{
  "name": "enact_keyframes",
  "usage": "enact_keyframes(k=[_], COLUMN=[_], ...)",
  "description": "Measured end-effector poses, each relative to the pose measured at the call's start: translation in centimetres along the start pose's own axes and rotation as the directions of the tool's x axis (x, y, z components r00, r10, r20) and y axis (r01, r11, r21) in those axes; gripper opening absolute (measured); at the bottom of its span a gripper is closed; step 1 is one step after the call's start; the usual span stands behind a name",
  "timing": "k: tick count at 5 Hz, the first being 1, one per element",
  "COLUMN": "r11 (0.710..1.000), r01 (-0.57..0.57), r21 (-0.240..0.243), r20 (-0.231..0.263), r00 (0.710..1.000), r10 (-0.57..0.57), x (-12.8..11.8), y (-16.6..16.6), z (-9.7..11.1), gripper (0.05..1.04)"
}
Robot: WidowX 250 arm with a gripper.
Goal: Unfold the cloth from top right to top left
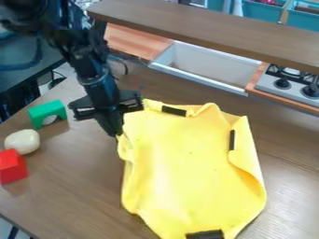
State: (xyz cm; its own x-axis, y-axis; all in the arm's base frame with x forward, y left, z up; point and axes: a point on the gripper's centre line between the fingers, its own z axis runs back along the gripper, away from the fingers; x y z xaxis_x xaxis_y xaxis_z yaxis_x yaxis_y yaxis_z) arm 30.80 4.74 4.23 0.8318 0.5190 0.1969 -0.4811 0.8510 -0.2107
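And here we are at the counter (pixel 68 186), with the yellow cloth (pixel 181 163) laid out right of the middle, its lower end meeting the bottom edge of the view. Look at the line it takes: the long axis runs from the top of the view towards the bottom, nearly upright in the picture, and the outline narrows at the low end. Up top, the edge is wavy and puckered, dropping a little towards the right; down the right side there's a long fold, and the left side has a rumpled roll of its own. Three dark patches mark it: one by the top edge, one upper right, one at the bottom.

Now to the arm (pixel 93 77)! In it comes from the upper left, slanting down and rightwards, its gripper (pixel 117 134) pointing steeply down, tips right at the cloth's upper left edge. Are the jaws wide, narrow or on fabric? Can't tell from here.

Over on the left, a green arch block (pixel 46 111), a pale rounded object (pixel 22 141) and a red block (pixel 11 166) line up down the counter, well apart from the cloth.
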Motion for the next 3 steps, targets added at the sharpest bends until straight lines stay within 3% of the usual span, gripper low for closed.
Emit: enact_keyframes(k=[1, 2, 3], r11=[0.99, 0.972, 0.951], r01=[0.035, 0.076, 0.116], r21=[0.134, 0.221, 0.286], r20=[0.001, -0.001, -0.035], r00=[0.999, 0.997, 0.993], r10=[-0.036, -0.078, -0.11], x=[-0.4, -0.1, -0.3], y=[0.7, 1.0, 0.8], z=[-1.0, -1.7, -3.3], gripper=[0.048, 0.048, 0.049])
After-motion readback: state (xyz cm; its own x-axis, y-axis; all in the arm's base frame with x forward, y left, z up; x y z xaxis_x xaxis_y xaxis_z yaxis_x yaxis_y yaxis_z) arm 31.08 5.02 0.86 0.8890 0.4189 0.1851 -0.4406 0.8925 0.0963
